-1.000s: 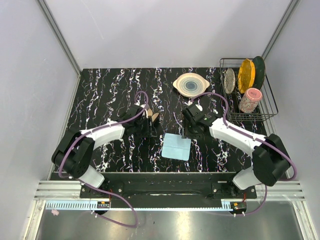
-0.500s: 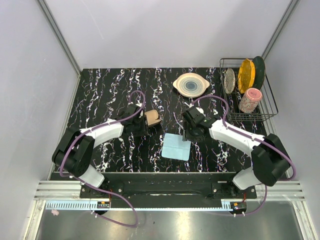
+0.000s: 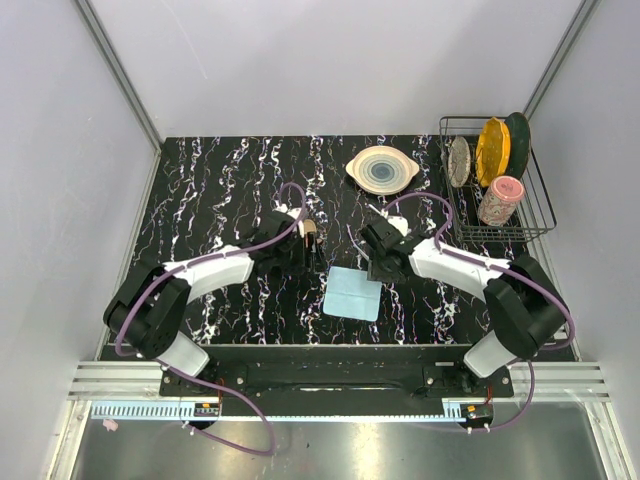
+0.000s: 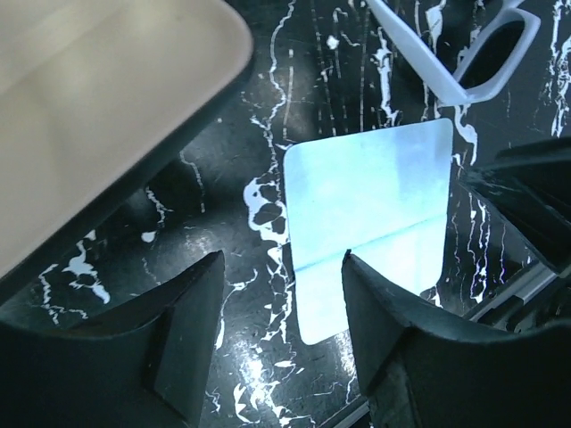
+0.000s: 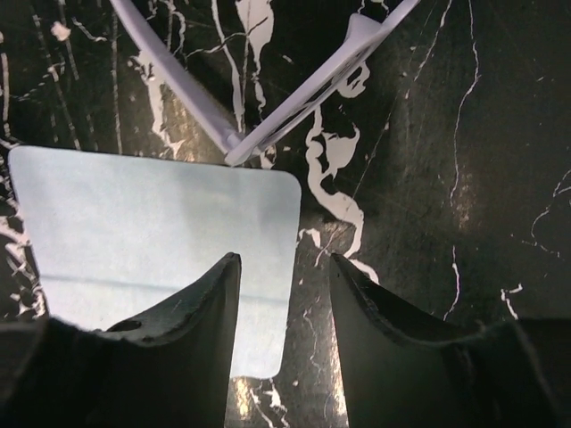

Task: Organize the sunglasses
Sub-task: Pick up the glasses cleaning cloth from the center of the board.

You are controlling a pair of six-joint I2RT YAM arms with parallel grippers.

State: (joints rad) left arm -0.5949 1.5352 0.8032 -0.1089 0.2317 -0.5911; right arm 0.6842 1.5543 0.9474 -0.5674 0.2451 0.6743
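The sunglasses (image 5: 268,98) are thin and whitish, with their arms spread open on the black marble just beyond the light blue cloth (image 3: 352,293). They also show at the top right of the left wrist view as sunglasses (image 4: 486,53). My right gripper (image 5: 284,260) hangs open over the cloth's (image 5: 152,223) right edge, with nothing between its fingers. My left gripper (image 4: 283,263) is open and empty above the cloth's (image 4: 366,196) other side. The black case (image 4: 89,107) with tan lining sits close beside it, the case (image 3: 309,233) at the left gripper (image 3: 300,250) in the top view.
A round patterned plate (image 3: 382,169) lies at the back centre. A wire dish rack (image 3: 548,205) at the back right holds plates and a pink cup (image 3: 500,200). White walls enclose the table on three sides.
My left gripper's jaws have opened wider and the arm has shifted slightly right by the case, which now looks narrower from above. My right gripper has come down toward the cloth.
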